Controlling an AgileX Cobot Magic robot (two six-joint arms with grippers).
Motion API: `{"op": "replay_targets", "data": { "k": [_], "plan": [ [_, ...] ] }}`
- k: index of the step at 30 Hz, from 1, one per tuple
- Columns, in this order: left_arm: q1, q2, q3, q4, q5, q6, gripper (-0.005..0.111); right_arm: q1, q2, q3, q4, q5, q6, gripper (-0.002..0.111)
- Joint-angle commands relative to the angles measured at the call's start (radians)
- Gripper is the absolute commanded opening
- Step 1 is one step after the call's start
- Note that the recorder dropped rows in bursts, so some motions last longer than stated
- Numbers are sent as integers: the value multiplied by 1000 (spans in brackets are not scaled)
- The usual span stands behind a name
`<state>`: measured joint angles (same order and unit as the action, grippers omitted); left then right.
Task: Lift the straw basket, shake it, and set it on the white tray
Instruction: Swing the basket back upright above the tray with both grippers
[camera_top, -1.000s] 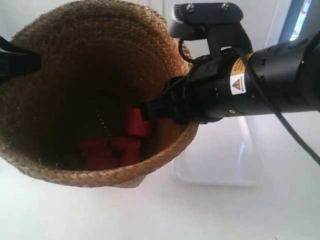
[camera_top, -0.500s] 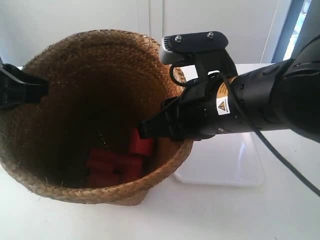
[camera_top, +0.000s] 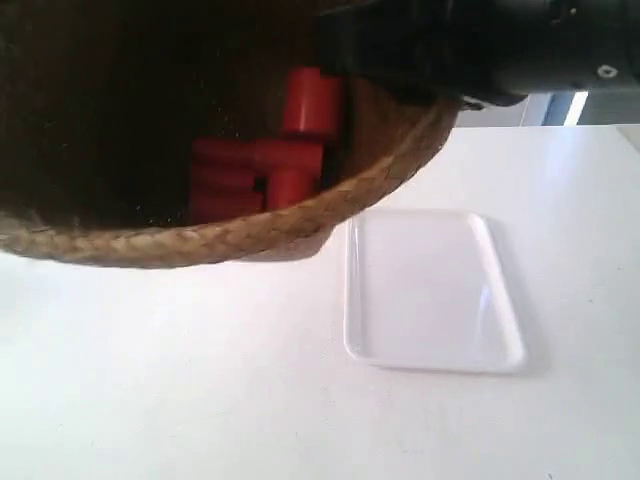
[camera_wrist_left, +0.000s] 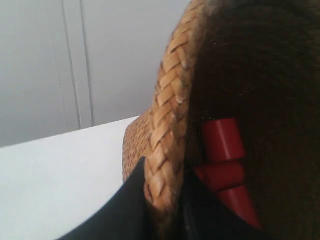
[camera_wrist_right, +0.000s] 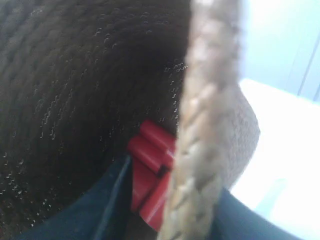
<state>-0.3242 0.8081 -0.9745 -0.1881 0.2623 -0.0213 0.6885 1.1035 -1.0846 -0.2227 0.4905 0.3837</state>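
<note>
One basket (camera_top: 250, 235), one tray (camera_top: 430, 290), and at least four red cylinders (camera_top: 300, 100) inside the basket. The basket's mouth tips toward the exterior camera, its long axis running back into the dark base. It is held up above the table, not on the tray. Its rim is thick braided straw and its walls are coarsely woven. The tray is glossy white, rounded and low-rimmed, flat on the white tabletop (camera_top: 200, 400). The left pincer (camera_wrist_left: 162, 200) and right pincer (camera_wrist_right: 187, 210) each clench the rim, one finger inside, one outside.
</note>
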Motion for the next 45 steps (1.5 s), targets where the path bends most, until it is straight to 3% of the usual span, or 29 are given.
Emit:
{"op": "replay_targets", "data": {
  "k": [1, 22, 24, 28, 31, 33, 36, 45],
  "plan": [
    [38, 90, 102, 88, 2, -116, 0, -67, 140, 74, -6, 55, 4, 0],
    [32, 126, 78, 75, 63, -79, 0, -71, 185, 59, 47, -15, -41, 0],
    [32, 124, 30, 57, 62, -79, 0, -71, 167, 0, 51, 14, -53, 0],
    [32, 38, -186, -81, 111, 1, 0, -39, 21, -220, 85, 79, -103, 0],
    [34, 112, -68, -96, 53, 56, 0, -46, 76, -62, -40, -53, -13, 0],
    [34, 179, -11, -96, 76, -34, 0, -71, 171, -31, -5, 66, 58, 0],
    [19, 181, -16, -109, 58, 21, 0, -56, 175, -53, 52, 51, -46, 0],
    [23, 169, -26, -91, 18, 21, 0, -53, 147, -60, 29, 61, -46, 0]
  ]
}}
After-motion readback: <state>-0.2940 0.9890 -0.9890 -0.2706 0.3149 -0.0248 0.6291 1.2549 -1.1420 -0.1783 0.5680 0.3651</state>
